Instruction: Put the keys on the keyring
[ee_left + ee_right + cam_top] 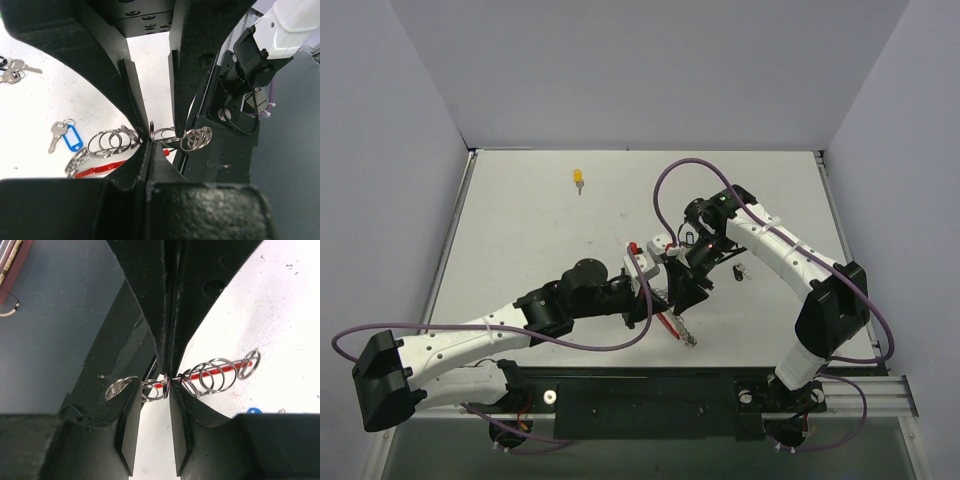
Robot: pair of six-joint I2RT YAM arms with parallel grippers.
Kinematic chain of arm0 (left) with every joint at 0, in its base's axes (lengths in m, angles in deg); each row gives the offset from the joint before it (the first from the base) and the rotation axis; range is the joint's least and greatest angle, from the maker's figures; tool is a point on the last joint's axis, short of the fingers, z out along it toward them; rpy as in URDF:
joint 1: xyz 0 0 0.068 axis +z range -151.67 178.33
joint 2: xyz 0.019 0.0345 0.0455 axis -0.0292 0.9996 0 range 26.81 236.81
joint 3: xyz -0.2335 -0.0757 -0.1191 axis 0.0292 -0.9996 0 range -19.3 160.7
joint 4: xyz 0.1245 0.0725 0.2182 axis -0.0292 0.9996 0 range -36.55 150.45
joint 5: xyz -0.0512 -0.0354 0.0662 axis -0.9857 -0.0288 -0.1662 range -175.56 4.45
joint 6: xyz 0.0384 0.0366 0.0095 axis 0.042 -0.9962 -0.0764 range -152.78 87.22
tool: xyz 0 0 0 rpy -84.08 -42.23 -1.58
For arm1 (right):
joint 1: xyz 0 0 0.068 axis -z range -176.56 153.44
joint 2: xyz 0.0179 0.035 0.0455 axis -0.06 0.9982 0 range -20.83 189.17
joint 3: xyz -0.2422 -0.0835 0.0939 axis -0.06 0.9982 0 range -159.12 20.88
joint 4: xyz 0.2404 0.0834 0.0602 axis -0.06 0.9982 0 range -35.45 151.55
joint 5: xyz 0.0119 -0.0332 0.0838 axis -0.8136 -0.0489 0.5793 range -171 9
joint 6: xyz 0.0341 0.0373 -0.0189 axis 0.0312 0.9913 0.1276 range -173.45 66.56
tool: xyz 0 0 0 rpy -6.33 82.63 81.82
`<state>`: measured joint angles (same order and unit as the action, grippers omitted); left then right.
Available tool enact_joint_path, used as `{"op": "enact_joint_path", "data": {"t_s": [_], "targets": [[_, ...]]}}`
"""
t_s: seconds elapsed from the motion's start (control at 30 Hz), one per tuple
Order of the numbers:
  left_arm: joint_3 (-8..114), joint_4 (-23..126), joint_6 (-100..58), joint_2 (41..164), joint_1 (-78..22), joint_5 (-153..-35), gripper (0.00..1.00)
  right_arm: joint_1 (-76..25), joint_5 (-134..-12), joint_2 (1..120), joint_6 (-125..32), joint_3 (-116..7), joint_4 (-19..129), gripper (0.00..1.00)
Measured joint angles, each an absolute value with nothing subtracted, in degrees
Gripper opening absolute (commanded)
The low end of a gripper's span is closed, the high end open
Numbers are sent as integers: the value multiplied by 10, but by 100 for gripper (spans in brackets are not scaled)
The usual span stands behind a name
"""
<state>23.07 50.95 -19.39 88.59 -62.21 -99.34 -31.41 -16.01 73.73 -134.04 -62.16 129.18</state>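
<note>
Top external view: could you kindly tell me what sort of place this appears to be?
Probably a robotics lab test cell: a white table boxed in by plain pale walls, with a left arm and a right arm mounted by a metal rail at its near edge.

The keyring (668, 322) is held up above the worktop (520, 250), with the left end effector (150, 145) and right end effector (156, 388) meeting at it. A lone screwdriver (579, 180) lies far behind, to the left; a key (738, 270) just right of the right end effector
</note>
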Motion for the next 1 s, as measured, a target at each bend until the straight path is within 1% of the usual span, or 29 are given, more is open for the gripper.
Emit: {"op": "enact_joint_path", "data": {"t_s": [0.37,0.63,0.77,1.0], "targets": [[227,494,-197,892,-622,-1018,0,-319,-157,746,-1296,-626,1290,25],[195,489,-214,884,-623,-1030,0,-319,-156,746,-1289,-629,1287,26],[176,487,-232,867,-623,-1031,0,-318,-155,746,-1320,-630,1289,31],[143,475,-291,818,-623,-1035,0,-319,-155,746,-1422,-634,1292,34]]}}
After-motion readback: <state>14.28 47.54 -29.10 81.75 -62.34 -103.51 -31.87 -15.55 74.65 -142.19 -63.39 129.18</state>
